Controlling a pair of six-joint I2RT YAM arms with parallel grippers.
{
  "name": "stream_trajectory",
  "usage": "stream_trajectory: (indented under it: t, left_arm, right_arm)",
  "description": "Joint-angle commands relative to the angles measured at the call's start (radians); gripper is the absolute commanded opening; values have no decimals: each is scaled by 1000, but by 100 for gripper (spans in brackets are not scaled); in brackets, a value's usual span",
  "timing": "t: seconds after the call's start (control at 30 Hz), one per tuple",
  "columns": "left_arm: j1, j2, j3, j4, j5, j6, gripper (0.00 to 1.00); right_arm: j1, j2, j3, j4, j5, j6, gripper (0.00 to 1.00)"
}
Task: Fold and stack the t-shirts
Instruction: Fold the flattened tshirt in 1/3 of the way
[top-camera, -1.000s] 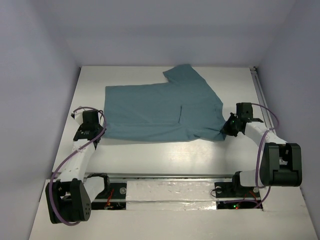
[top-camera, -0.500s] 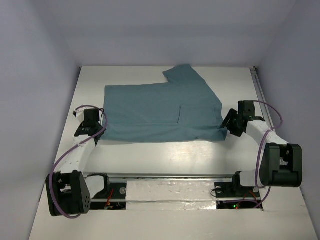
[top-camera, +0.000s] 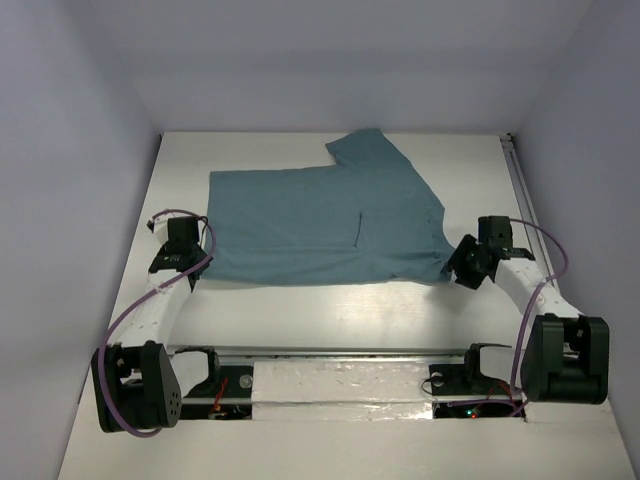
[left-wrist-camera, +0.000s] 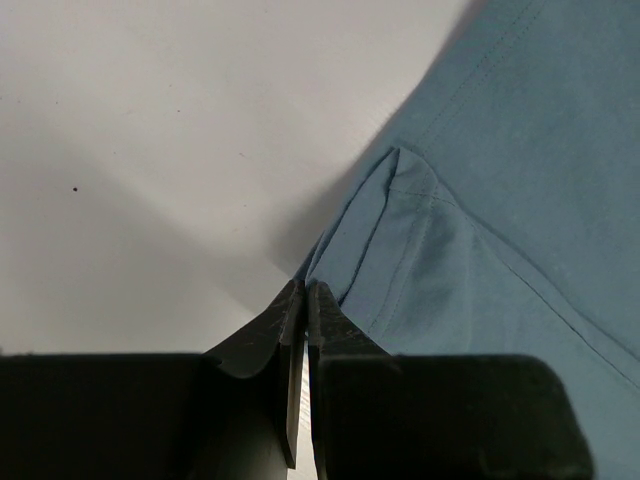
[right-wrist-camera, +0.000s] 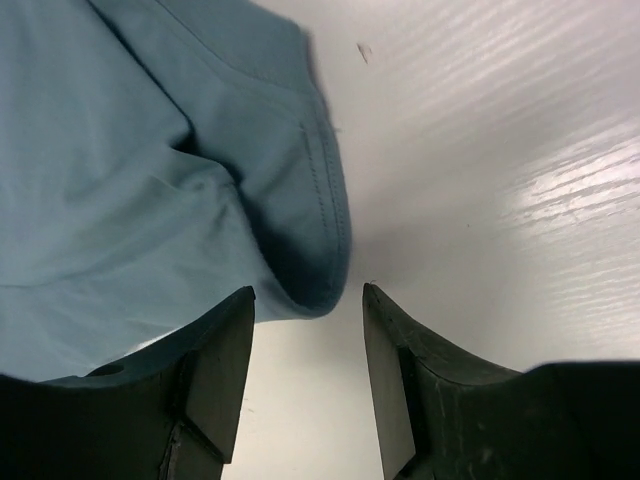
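**Teal t-shirt spread on a white desk between two robot arms**

Seen from above, a plain teal t-shirt lies spread mostly flat across the middle of a white desk. It is turned sideways, and one sleeve points toward the far edge. A short crease runs down the cloth right of centre.

The left arm reaches to the shirt's near left corner. In its wrist view, the left jaws are pressed tightly together. The corner of the hem runs straight into their tips and appears to be pinched there. The cloth beside it rises in a small fold and casts a shadow on the desk.

The right arm reaches to the shirt's near right corner. In its wrist view, the right jaws stand well apart and grip nothing. A rounded, stitched edge of the shirt rests on the desk just ahead of the gap between the two tips.
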Motion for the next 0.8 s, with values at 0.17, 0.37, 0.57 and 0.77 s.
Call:
stream_trajectory:
  t: [0.17,0.37,0.57,0.77]
  left_arm:
    - [0,-10,33,15,-3,17,0]
    - [0,5,34,3,-18,21,0]
    - [0,21,37,-11,-32,17,0]
    - [0,48,40,-20,-23,15,0]
  right_arm:
    - [-17,81,-20,68,-32,27,38]
    - [-40,156,0,174,23,50,13]
    - [-63,132,107,58,129,-12,7]
    - [-115,147,86,28,90,-27,14]
